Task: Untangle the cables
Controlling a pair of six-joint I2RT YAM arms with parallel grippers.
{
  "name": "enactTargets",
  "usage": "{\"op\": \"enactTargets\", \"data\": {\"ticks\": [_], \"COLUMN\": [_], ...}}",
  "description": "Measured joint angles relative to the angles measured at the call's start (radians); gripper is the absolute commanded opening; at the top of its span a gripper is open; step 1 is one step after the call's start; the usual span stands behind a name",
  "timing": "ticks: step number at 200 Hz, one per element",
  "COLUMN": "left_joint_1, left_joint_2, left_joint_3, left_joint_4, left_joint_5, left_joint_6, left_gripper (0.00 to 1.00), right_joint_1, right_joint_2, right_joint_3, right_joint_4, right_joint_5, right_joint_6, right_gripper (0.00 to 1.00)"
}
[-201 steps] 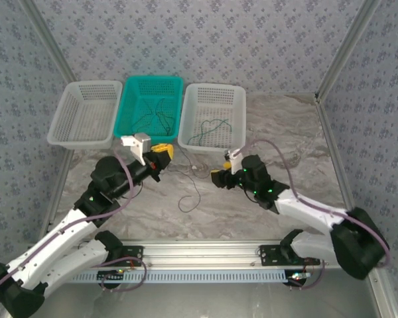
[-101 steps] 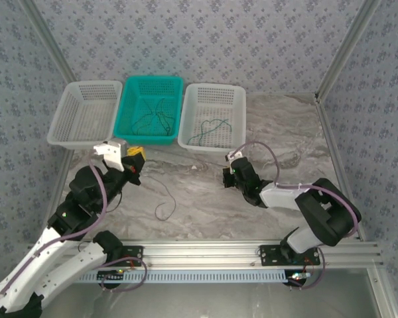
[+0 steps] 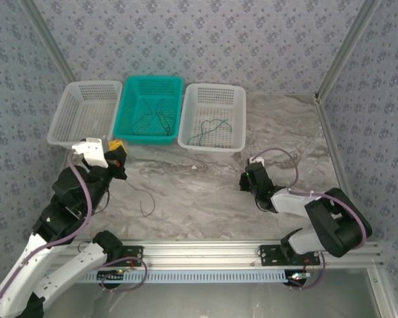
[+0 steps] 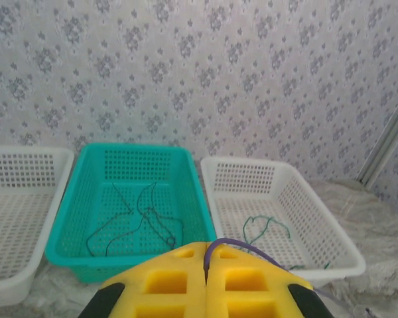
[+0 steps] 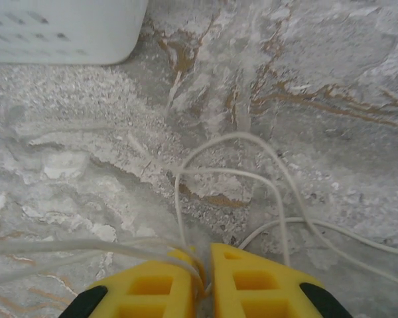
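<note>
My left gripper is shut on a thin purple cable that arches out from between its yellow fingers. From above, the left gripper hangs in front of the left baskets, and a dark strand trails from it across the table. My right gripper is low over the marble, closing on a white cable that loops away ahead of it. In the top view the right gripper is right of centre. Dark cables lie in the teal basket. A green cable lies in the right white basket.
A left white basket stands beside the teal one, all three in a row at the back of the table. Patterned walls close off the back and sides. A metal rail runs along the near edge.
The left arm has pulled back to the left, dragging the dark strand with it. The right gripper has moved right and is closing on the white cable.
</note>
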Motion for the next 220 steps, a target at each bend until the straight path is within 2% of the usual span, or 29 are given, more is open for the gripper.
{"op": "enactTargets", "data": {"ticks": [29,63,90,135,182,220], "left_joint_1": [0.008,0.059,0.159,0.382,0.462,0.524], "left_joint_2": [0.042,0.148,0.253,0.430,0.654,0.793], "left_joint_3": [0.052,0.190,0.319,0.470,0.699,0.839], "left_joint_4": [0.011,0.016,0.026,0.085,0.114,0.145], "left_joint_5": [0.015,0.064,0.130,0.361,0.505,0.550], "left_joint_6": [0.032,0.085,0.100,0.026,0.014,0.031], "left_gripper": [0.00,0.00,0.00,0.00,0.00,0.00], "right_joint_1": [-0.039,-0.098,-0.114,-0.119,-0.123,-0.128], "right_joint_2": [-0.065,-0.079,-0.079,-0.100,-0.101,-0.101], "right_joint_3": [-0.032,-0.082,-0.093,-0.096,-0.096,-0.096], "right_joint_4": [0.003,0.027,0.028,0.028,0.028,0.020], "right_joint_5": [-0.003,-0.047,-0.060,-0.064,-0.073,-0.083], "right_joint_6": [0.019,0.047,0.065,0.086,0.093,0.093], "right_gripper": [0.09,0.05,0.04,0.06,0.07,0.08]}}
